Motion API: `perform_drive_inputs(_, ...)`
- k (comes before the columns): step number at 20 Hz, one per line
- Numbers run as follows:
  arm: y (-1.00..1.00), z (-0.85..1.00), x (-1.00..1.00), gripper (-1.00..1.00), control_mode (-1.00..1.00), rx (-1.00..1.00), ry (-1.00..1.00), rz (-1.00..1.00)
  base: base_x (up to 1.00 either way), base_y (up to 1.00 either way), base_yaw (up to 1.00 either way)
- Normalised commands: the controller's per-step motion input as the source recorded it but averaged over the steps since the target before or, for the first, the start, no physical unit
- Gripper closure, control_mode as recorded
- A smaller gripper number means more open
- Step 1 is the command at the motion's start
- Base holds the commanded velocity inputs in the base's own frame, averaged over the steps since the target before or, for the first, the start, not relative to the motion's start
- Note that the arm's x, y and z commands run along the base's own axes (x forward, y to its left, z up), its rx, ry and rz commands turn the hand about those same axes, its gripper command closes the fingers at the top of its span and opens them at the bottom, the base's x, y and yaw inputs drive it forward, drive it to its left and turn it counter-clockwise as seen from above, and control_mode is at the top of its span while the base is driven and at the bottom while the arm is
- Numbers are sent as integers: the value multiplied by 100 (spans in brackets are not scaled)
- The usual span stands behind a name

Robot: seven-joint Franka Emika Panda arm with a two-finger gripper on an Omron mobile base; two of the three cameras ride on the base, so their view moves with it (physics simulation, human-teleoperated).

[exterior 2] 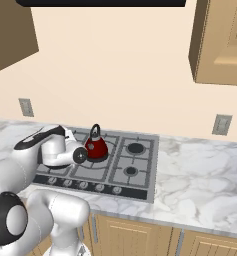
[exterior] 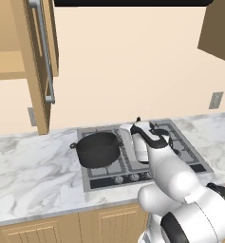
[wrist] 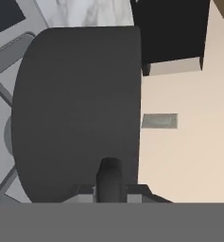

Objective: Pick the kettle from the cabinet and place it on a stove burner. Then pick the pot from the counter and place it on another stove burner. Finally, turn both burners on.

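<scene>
Gripping the pot's [exterior: 98,148] handle with the closed gripper [wrist: 109,177] at its 3 o'clock on the front-left burner, you risk tipping it toward the kettle [exterior 2: 95,145] when releasing

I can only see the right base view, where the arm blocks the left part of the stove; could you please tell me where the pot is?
Observer: In the left base view the pot is over the front left burner of the cooktop.
Operator: Thank you. Is the gripper on it?
Observer: Yes, the gripper is shut on the pot's right handle. In the hand view the fingertips lie on either side of the dark handle.
Operator: And is the cabinet closed?
Observer: No, the cabinet up on the left has its door standing open.
</scene>
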Motion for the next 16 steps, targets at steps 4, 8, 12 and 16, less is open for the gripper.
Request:
perform_drive_inputs(4,0,-6,0,100,-100,0,2,0,0,0,0)
perform_drive_inputs(8,1,-15,0,100,-100,0,9,0,0,0,0)
perform_drive_inputs(12,0,-8,0,100,-100,0,12,0,0,0,0)
perform_drive_inputs(16,0,-5,0,100,-100,0,7,0,0,0,0)
